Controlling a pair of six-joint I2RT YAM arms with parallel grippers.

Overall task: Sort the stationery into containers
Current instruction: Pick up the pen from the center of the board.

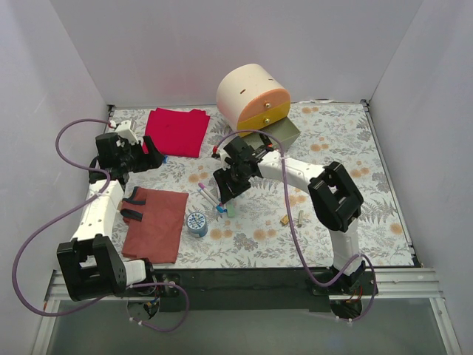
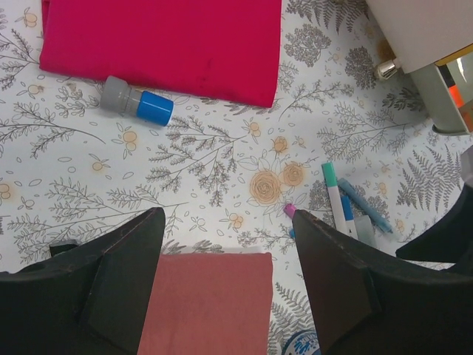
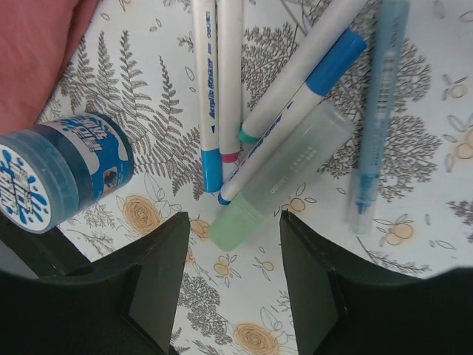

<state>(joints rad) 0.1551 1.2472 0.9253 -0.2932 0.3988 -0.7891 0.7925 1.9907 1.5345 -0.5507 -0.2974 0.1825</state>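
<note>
Several pens (image 1: 211, 198) lie bunched mid-table; the right wrist view shows white pens with blue, teal and pink parts (image 3: 222, 96), a pale green-capped clear stick (image 3: 284, 174) and a light blue pen (image 3: 375, 111). My right gripper (image 1: 226, 197) (image 3: 233, 222) is open just above them, the green cap between its fingertips. The blue-white jar stands beside them. Two tan blocks (image 1: 284, 220) lie to the right. The cream cabinet (image 1: 247, 89) has its olive green drawer (image 1: 284, 132) pulled out, something orange and black inside (image 2: 454, 95). My left gripper (image 1: 151, 157) (image 2: 228, 222) is open and empty.
A red folded cloth (image 1: 176, 131) (image 2: 162, 41) lies at the back left, a rust-brown cloth (image 1: 157, 223) (image 2: 207, 303) at the front left under my left gripper. A grey-and-blue glue stick (image 2: 137, 102) lies by the red cloth. White walls enclose the table.
</note>
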